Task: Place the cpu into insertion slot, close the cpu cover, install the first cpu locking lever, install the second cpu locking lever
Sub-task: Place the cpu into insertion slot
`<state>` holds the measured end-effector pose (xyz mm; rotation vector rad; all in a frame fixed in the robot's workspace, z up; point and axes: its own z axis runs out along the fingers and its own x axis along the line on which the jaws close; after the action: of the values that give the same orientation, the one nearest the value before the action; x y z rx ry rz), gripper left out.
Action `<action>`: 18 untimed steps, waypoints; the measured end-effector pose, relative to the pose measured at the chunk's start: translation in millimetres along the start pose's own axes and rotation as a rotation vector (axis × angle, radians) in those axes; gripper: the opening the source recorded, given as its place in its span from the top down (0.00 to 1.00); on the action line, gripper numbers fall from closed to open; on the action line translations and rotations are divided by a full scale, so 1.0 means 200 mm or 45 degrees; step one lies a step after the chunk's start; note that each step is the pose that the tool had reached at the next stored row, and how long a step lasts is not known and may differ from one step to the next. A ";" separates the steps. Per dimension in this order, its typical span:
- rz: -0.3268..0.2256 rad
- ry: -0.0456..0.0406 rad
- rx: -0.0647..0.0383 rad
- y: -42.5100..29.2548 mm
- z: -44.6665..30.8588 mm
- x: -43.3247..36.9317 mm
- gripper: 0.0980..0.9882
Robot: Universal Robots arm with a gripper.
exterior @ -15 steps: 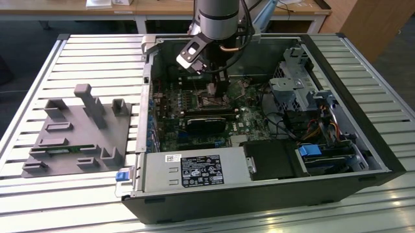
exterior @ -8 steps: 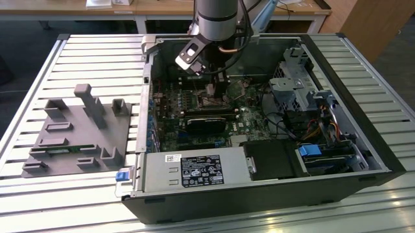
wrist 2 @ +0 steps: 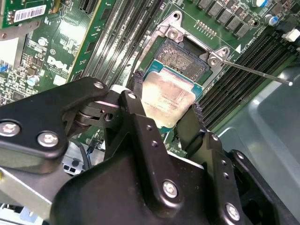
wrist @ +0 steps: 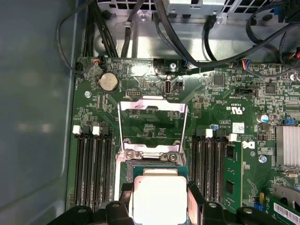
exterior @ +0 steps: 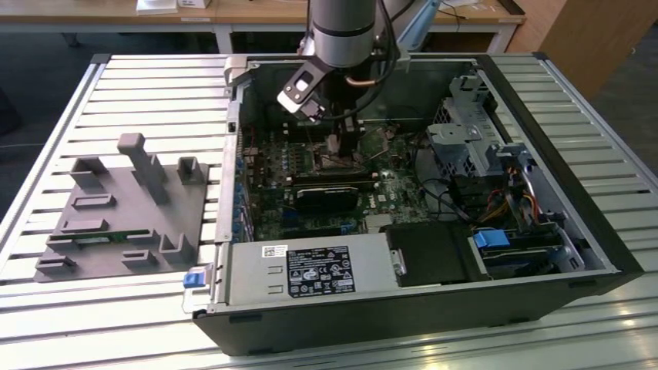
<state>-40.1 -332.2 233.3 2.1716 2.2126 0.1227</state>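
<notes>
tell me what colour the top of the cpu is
Silver-grey metal, a bit dull and smudged; the cpu shows best in the second wrist view.

Showing a dull, faintly smeared silver-grey metal top on the cpu (wrist 2: 171, 93), edged in green. Presenting a dark, finely grained bed inside the bright, smooth metal rim of the insertion slot (wrist 2: 183, 58). Catching light on the thin, silvery sheet metal of the cpu cover (wrist: 151, 106) at the insertion slot's edge. Surrounding the insertion slot with semi-gloss green circuit board (wrist: 206, 101). Flanking the insertion slot with matt black plastic memory slots (wrist: 93, 164).
</notes>
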 end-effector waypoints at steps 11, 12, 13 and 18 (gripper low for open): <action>0.000 0.000 0.000 -0.011 0.039 0.002 0.50; 0.000 0.000 0.000 -0.011 0.041 0.002 0.50; 0.000 0.000 0.000 -0.012 0.043 0.002 0.50; 0.000 0.000 0.000 -0.013 0.055 0.003 0.50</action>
<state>-41.7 -331.3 222.2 2.1717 2.2126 0.1227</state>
